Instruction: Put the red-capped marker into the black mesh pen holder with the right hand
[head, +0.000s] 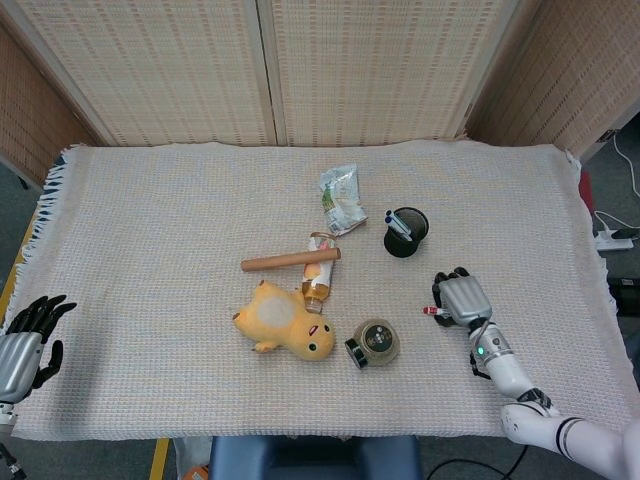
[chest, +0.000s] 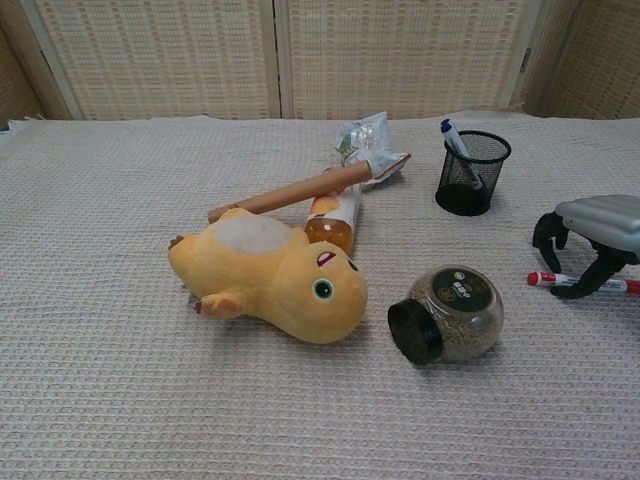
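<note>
the right hand (chest: 600, 232) is positioned palm-down over the red-capped marker (chest: 560, 281) near the right edge of the worktop (head: 150, 220). the fingers (chest: 548, 228) curve downward around the marker body, with dark fingertips at the cloth on both sides of it. the marker lies flat on the cloth, its red cap protruding from under the hand toward the centre of the worktop. whether the fingers actually clamp the marker cannot be determined from either view.

the black mesh pen holder (chest: 472, 172) stands upright farther back on the worktop, apart from the right hand. it contains a blue-capped pen (chest: 452, 137) leaning against its rim.

the left hand (head: 25, 345) hovers off the front left corner of the worktop, fingers spread apart and holding nothing.

other items on the cloth:
- a yellow plush toy (chest: 275, 275) lies on its side near the centre.
- a round jar (chest: 447, 312) with a black lid lies on its side just beside the plush toy, between it and the right hand.
- a brown wooden rod (chest: 290, 192) lies across a bottle (chest: 335, 216) of orange contents.
- a crumpled foil packet (chest: 368, 140) lies behind the bottle, near the pen holder.
</note>
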